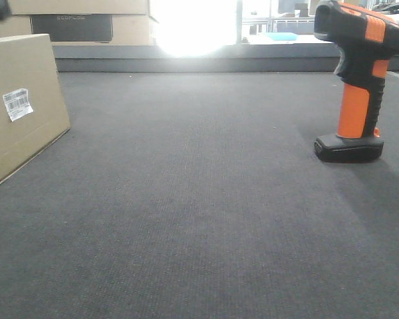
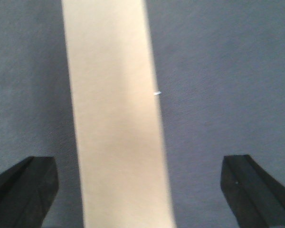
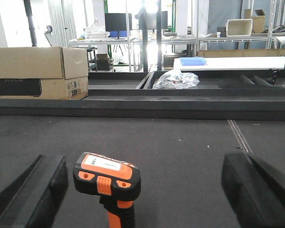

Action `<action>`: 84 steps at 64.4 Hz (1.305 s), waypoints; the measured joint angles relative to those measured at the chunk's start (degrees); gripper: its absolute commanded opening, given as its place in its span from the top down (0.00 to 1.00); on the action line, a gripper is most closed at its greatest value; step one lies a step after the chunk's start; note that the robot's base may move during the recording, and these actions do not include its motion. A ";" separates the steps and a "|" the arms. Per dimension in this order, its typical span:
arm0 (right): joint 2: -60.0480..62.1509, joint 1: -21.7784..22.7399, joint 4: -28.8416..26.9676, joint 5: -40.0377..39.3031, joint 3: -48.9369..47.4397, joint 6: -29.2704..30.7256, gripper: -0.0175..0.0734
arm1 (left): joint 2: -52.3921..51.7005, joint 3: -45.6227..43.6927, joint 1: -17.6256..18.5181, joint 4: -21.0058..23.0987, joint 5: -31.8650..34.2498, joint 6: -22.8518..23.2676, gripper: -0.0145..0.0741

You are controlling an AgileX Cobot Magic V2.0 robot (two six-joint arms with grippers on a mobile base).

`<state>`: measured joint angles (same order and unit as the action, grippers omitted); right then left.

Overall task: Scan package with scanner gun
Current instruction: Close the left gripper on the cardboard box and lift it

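The package (image 1: 20, 100), a plain brown cardboard box with a white barcode label (image 1: 17, 104), stands at the left on the dark mat. From the left wrist view its top edge (image 2: 116, 123) runs between the widely spread fingers of my left gripper (image 2: 140, 190), which is open and above it without touching. The scanner gun (image 1: 358, 80), black with an orange handle, stands upright on its base at the right. My right gripper (image 3: 142, 190) is open; the scanner gun (image 3: 108, 183) sits between its fingers, nearer the left finger (image 3: 35, 190), untouched.
Stacked cardboard boxes with a dark panel (image 3: 38, 71) stand on the far left beyond the mat's raised back edge (image 3: 142, 105). A clear plastic bag (image 3: 176, 79) and a blue tray (image 3: 193, 61) lie behind it. Strong glare (image 1: 194, 26) washes the background.
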<state>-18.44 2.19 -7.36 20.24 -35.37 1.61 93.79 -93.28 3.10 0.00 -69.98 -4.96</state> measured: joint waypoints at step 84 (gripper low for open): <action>0.00 -2.24 -0.67 2.87 0.00 0.00 0.19 | 4.39 -0.10 -0.08 5.38 -0.09 -1.05 0.96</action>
<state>-18.44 -0.05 -8.03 23.11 -35.37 1.61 98.18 -93.38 3.02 5.38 -70.06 -6.01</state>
